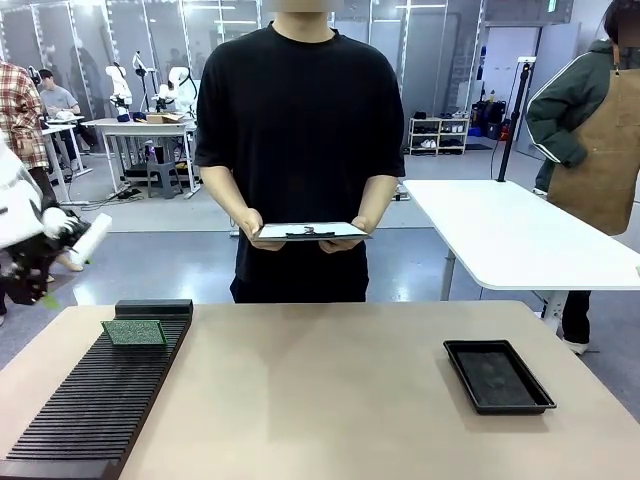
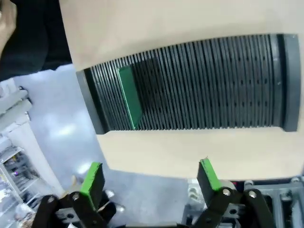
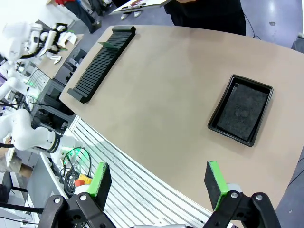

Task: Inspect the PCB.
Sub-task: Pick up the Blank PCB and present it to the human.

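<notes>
One slotted rack [image 1: 85, 410] holding one PCB [image 1: 134, 332]; one black tray [image 1: 497, 377].

One PCB [image 1: 134, 332], one slotted rack [image 1: 88, 405], one black tray [image 1: 484, 344], one clipboard [image 1: 310, 231].

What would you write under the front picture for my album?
Green PCB sits in a black slotted rack, black tray to its right, person holding a clipboard across the table.

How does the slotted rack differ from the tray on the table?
The rack is long, ribbed and on the robot's left; the tray is shorter, rimmed and on the right. The rack holds the PCB in a far slot; the tray holds no board. Both are black.
</notes>
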Robot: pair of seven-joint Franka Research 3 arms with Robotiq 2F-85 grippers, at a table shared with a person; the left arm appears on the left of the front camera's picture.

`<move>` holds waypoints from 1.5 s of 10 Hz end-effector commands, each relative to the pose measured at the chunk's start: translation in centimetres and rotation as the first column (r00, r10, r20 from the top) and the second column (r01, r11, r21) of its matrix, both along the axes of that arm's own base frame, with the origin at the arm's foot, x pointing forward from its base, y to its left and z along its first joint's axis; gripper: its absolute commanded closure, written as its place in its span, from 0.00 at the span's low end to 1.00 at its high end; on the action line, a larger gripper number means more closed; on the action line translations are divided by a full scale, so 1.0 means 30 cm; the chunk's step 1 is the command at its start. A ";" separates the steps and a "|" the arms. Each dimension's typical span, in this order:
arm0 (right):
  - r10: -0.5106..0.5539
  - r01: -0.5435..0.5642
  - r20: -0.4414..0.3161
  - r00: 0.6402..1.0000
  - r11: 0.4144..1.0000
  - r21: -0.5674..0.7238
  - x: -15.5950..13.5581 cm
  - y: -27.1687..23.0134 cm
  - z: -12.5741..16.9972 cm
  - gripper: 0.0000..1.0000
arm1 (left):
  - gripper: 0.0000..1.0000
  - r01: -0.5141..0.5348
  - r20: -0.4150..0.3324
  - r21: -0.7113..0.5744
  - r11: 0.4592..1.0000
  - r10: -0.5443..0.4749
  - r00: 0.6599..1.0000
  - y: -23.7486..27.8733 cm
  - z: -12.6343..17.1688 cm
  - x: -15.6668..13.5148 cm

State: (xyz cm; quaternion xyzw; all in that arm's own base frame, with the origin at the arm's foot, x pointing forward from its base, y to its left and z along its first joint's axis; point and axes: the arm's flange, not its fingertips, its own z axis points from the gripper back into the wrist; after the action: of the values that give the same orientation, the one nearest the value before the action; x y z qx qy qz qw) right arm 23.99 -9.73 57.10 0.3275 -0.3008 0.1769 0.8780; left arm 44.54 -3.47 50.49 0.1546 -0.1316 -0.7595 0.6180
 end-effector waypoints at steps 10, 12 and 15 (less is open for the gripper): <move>0.007 -0.007 0.002 1.000 1.000 -0.001 -0.002 -0.002 -0.002 0.00 | 0.00 -0.103 -0.224 0.004 0.995 0.101 0.969 0.031 -0.390 0.465; 0.007 -0.007 0.002 1.000 1.000 -0.001 -0.002 -0.002 -0.002 0.00 | 0.00 -0.120 -0.244 -0.004 0.993 0.116 0.963 0.039 -0.421 0.478; 0.007 -0.007 0.002 1.000 1.000 -0.001 -0.002 -0.002 -0.002 0.00 | 0.72 -0.148 -0.267 -0.029 0.989 0.135 0.954 0.047 -0.460 0.495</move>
State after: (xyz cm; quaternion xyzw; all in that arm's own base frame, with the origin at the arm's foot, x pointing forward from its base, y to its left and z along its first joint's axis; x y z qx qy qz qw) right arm 24.02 -9.75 57.06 0.3273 -0.3001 0.1762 0.8785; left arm 58.33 -2.08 36.48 0.0649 -0.0519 -0.7339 0.6742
